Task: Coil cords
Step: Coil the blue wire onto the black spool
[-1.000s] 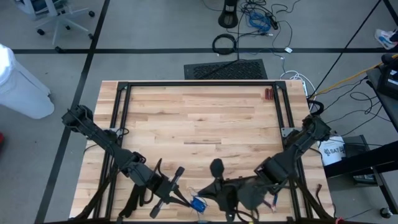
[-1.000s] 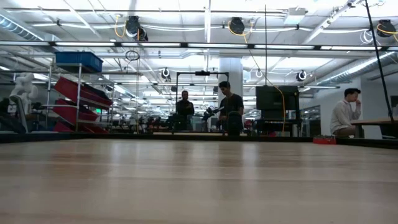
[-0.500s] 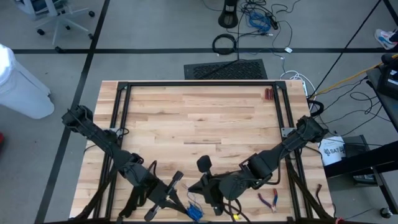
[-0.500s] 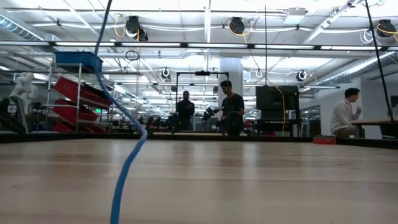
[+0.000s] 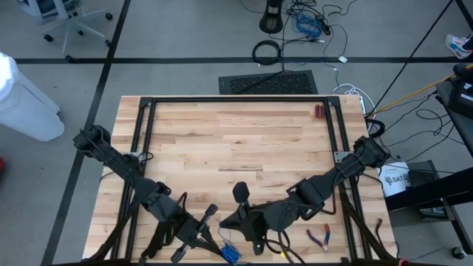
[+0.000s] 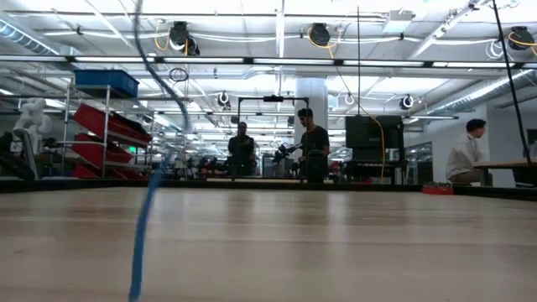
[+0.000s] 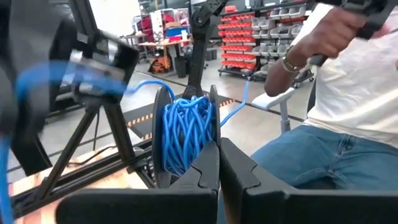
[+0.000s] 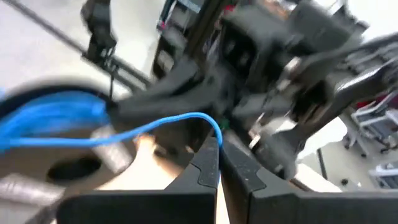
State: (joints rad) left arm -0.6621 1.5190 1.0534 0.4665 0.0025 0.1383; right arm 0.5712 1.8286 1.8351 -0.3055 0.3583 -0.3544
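Observation:
A blue cord is wound on a dark two-flanged spool (image 7: 185, 134), which shows at the table's near edge in the high view (image 5: 230, 253). My left gripper (image 7: 217, 163) is shut right at the spool (image 5: 214, 240). A loose strand (image 8: 155, 127) runs from the blue coil (image 8: 50, 118) to my right gripper (image 8: 217, 144), which is shut on it, just beyond the spool in the high view (image 5: 247, 227). In the low view the strand (image 6: 141, 226) hangs down to the table top. My left gripper meets the spool at its lower rim (image 7: 202, 163), with the shut fingers pointing level at it. The fingers themselves hide the place of contact. The spool stands on edge, its flanges upright. My right gripper pinches the single loose strand (image 8: 216, 129) between its two fingertips. The strand bends at the fingertips and runs off in a loose curve toward the coil.
Red-handled pliers (image 5: 319, 238) lie near the table's near right corner. A dark frame (image 5: 236, 100) rims the table. A small red thing (image 5: 319, 111) lies at the far right. A seated person in white shirt and jeans (image 7: 348, 112) is close beyond the near edge.
My right gripper has gone toward the table's left, farther from the spool. My left gripper has carried the spool a little toward the near edge. The blue strand has come into the low view and has swung toward that view's left.

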